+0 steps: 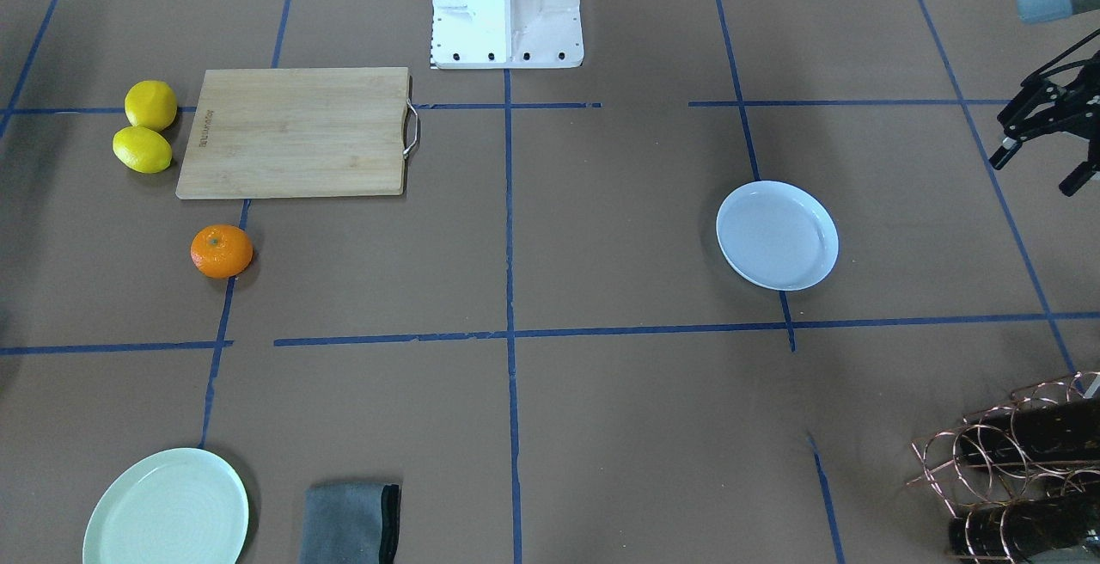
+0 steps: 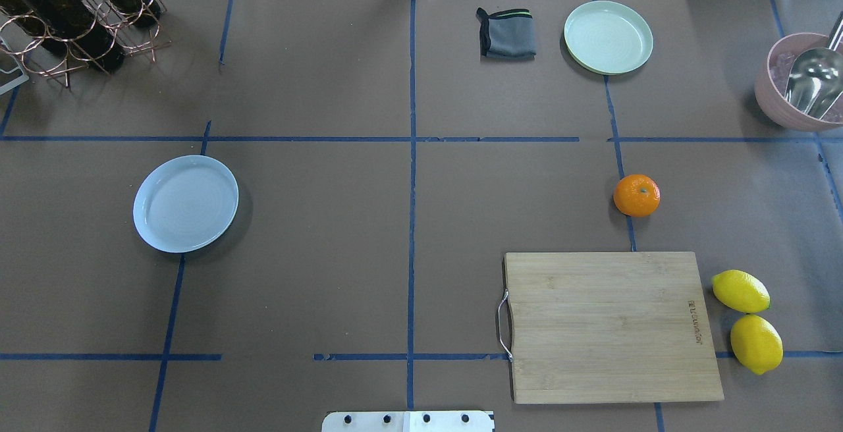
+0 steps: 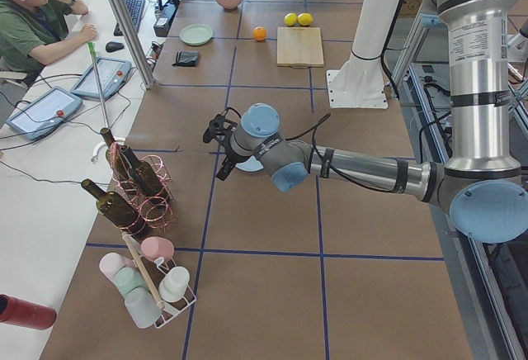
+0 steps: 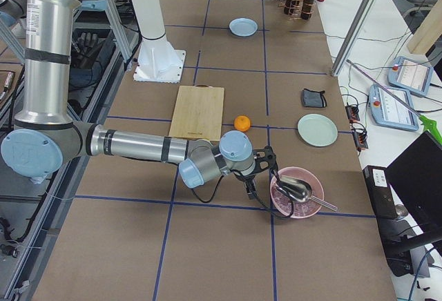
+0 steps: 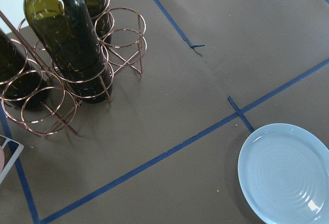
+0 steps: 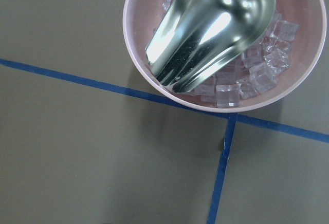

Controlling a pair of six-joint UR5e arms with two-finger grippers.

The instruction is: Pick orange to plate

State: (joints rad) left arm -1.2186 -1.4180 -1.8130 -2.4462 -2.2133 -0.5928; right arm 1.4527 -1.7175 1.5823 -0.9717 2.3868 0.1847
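The orange [image 2: 636, 195] lies alone on the brown table, just beyond the cutting board; it also shows as orange [image 1: 222, 251], orange [image 4: 242, 123] and orange [image 3: 260, 34]. The white, faintly bluish plate [image 2: 186, 203] sits bare on the robot's left half, seen too as plate [image 1: 778, 236] and plate [image 5: 286, 172]. My left gripper [image 1: 1035, 173] hovers open and holds nothing, off to the side of the plate near the bottle rack. My right gripper [image 4: 259, 170] hangs beside the pink bowl, a short way from the orange; it is open.
A wooden cutting board [image 2: 612, 325] lies near the robot's base, two lemons [image 2: 747, 320] beside it. A mint-green plate [image 2: 608, 37] and a grey cloth [image 2: 506, 33] sit at the far side. A pink bowl [image 6: 134, 54] holds ice and a metal scoop. A copper rack with wine bottles [image 5: 67, 54] stands at the far left.
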